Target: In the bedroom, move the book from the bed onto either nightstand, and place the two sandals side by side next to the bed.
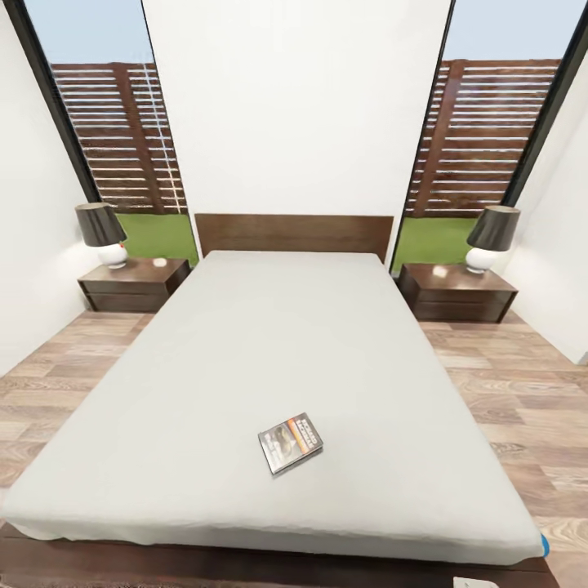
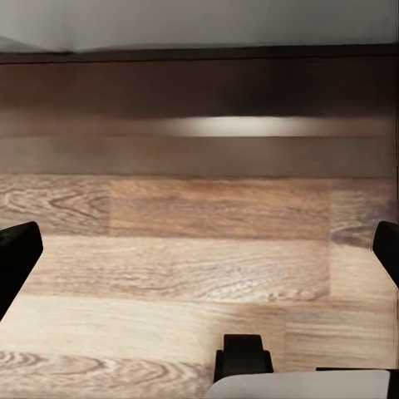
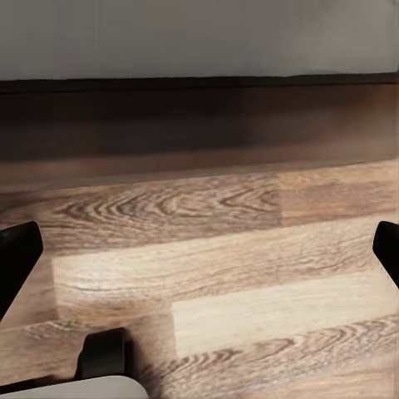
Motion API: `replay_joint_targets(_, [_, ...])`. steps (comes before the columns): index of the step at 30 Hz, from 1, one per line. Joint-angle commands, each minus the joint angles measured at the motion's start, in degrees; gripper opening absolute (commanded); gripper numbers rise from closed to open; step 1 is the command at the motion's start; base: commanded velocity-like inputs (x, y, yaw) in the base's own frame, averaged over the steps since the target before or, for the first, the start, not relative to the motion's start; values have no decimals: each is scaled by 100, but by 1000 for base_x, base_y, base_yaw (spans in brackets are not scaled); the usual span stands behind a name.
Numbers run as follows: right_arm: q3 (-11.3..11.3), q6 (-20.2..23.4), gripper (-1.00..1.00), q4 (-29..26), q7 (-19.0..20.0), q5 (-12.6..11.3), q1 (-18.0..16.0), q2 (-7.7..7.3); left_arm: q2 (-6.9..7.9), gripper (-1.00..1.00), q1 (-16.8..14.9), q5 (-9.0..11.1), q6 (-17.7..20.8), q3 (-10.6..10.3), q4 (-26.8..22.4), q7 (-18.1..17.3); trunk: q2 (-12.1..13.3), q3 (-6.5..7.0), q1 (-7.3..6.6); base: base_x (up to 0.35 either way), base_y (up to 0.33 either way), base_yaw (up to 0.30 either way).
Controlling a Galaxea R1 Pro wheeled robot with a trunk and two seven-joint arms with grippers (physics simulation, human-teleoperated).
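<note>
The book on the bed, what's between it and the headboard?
In the head view, only bare pale grey mattress lies between the book and the headboard; nothing else rests on that stretch of the bed.

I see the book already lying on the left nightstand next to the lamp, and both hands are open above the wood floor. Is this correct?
Not quite. In the head view the book lies on the bed, near its foot end, not on the left nightstand. The rest holds: each wrist view shows that arm's hand, left hand and right hand, open above the wood floor.
</note>
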Motion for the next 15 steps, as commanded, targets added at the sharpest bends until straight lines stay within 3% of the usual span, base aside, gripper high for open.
replay_joint_targets(1, [-47, -11, 100, 8, -26, 59, -2, -2, -7, 100, -4, 31, -17, -47, 0, 30, -3, -5, 0, 0, -60, 62])
replay_joint_targets(15, [-54, -10, 100, 12, -26, 35, -2, -1, -44, 100, -3, 35, -59, -41, -1, 1, -3, -6, 0, 0, -20, 21])
